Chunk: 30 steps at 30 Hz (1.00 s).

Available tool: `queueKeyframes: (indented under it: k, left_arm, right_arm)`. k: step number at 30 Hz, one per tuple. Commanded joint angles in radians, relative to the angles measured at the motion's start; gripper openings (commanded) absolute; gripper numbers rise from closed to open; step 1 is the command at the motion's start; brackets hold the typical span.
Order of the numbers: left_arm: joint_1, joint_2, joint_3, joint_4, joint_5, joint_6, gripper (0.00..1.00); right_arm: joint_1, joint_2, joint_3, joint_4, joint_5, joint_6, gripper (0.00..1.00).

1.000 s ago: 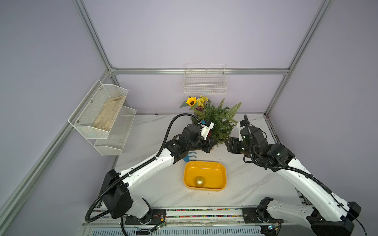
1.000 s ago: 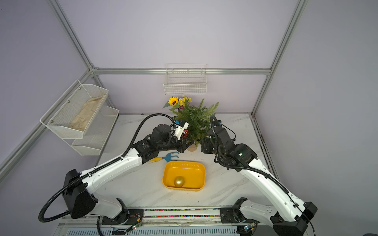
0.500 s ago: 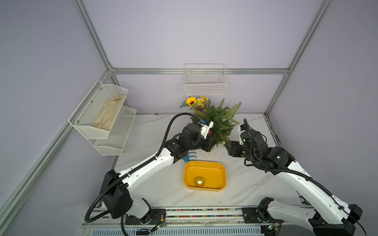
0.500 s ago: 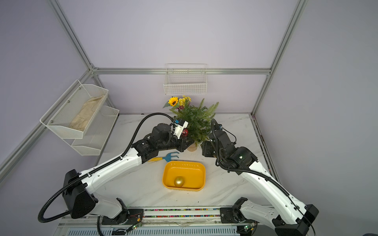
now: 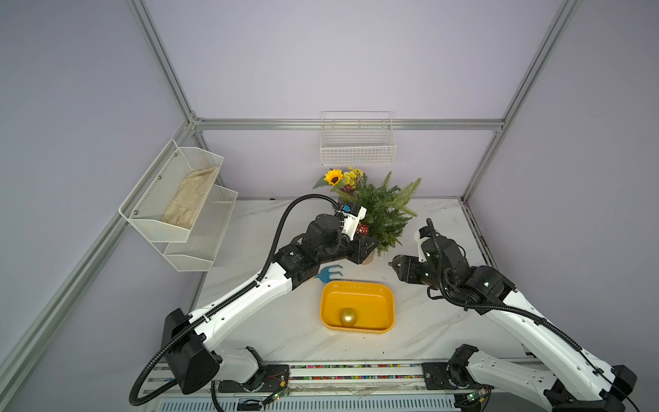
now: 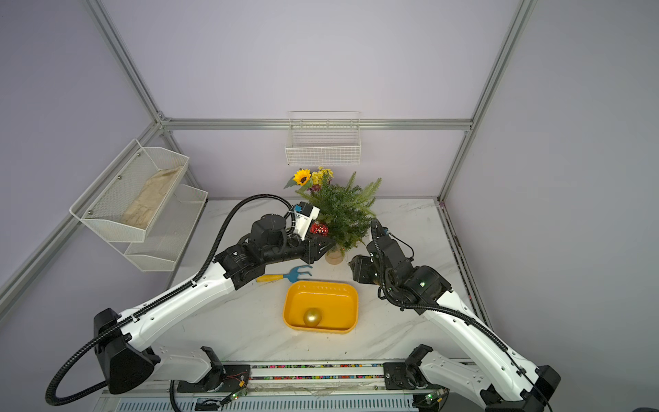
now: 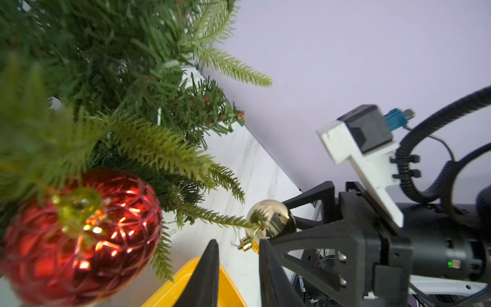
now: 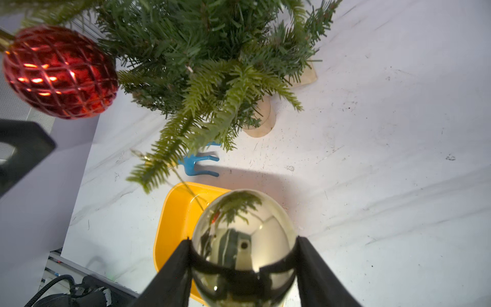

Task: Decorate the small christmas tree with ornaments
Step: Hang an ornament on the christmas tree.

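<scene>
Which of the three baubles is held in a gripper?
The shiny gold bauble, clamped in the right gripper. The red faceted bauble hangs on the green tree; the matte gold bauble lies in the yellow tray.

Tree (image 6: 342, 214): stump partly hidden by branches in both top views; crown cut off by the edge in both wrist views.
Red bauble (image 7: 79, 239): blurred in the left wrist view, hanger lost in foliage; cap cut off in the right wrist view; small and partly hidden in both top views.
Shiny bauble (image 8: 243, 239): underside cut off, flanks covered by the right fingers (image 8: 172, 273); too small to tell in both top views.
Left fingers (image 7: 206, 273): bases cut off.
Tray (image 7: 162, 297): only a corner shows in the left wrist view.
Rake (image 5: 330, 273): handle hidden under the left arm (image 5: 249, 296) in a top view.
Bouquet (image 5: 338, 177): stems hidden behind the tree.
</scene>
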State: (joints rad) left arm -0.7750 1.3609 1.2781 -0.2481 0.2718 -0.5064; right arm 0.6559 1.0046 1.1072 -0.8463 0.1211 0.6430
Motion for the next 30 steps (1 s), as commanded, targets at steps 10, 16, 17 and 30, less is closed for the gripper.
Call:
queueKeyframes:
  k: [10,16,17,30]
  left_arm:
    - [-0.003,-0.065,-0.014,0.026,-0.036,-0.012,0.29]
    - [-0.004,-0.082,-0.024,-0.005,-0.062,-0.001,0.29]
    - [-0.004,-0.090,-0.030,-0.012,-0.071,0.001,0.29]
    - [-0.085,-0.193,-0.122,-0.309,-0.310,-0.024,0.32]
  right_arm:
    - [-0.004,-0.025,-0.011,0.042,-0.023,0.030,0.74]
    - [-0.004,-0.039,-0.007,0.037,-0.025,0.041,0.76]
    - [-0.004,-0.041,-0.007,0.035,-0.025,0.042,0.75]
    - [-0.004,-0.040,-0.028,0.060,-0.042,0.057,0.72]
